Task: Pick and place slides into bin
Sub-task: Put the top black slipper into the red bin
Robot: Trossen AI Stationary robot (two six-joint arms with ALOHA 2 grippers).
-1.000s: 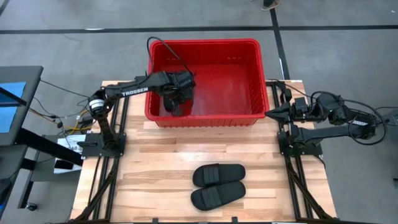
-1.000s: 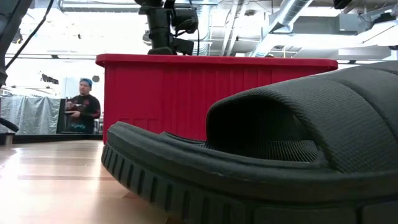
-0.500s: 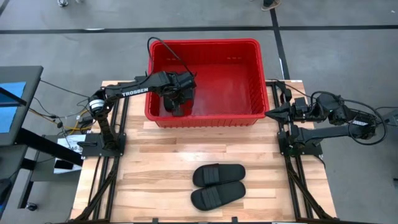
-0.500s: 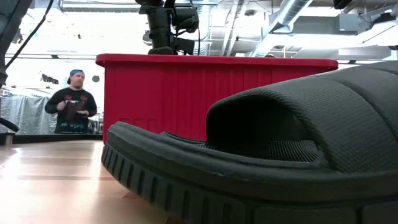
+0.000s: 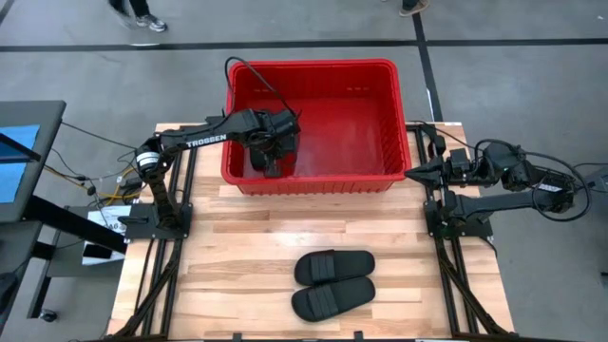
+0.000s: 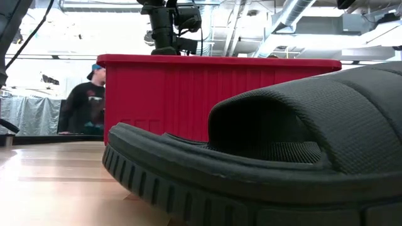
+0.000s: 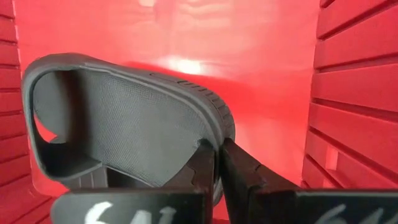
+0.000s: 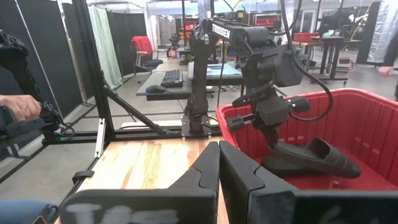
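The red bin (image 5: pixel 380 104) stands at the table's far edge. My left gripper (image 5: pixel 273 160) reaches down into the bin's left near corner and is shut on a black slide (image 7: pixel 124 124); the slide also shows in the right wrist view (image 8: pixel 314 160). Two more black slides lie sole-down side by side on the wood near the table's front: one (image 5: pixel 333 267) and one (image 5: pixel 332 299). The nearer one fills the low view (image 6: pixel 282 157). A fourth slide shows in the bin, beneath the held one. My right gripper (image 5: pixel 410 174) is shut and empty at the table's right edge. My left gripper pinches the sole's rim (image 7: pixel 214 132) between its two fingers, at the end away from the strap (image 7: pixel 37 118). The fingers come from above, pointing down into the bin. The slide slants down from the fingers toward the bin's floor; whether its strap end touches the floor I cannot tell.
The bin's walls (image 7: pixel 354 93) stand close on both sides of the held slide. Bare wood (image 5: pixel 237 247) lies between the bin and the two slides. A person (image 6: pixel 81 107) stands beyond the table, and a hand (image 8: pixel 18 106) shows at the side.
Both arms and the slides have kept still. A person beyond the table has walked across the room toward the bin's side in the low view.
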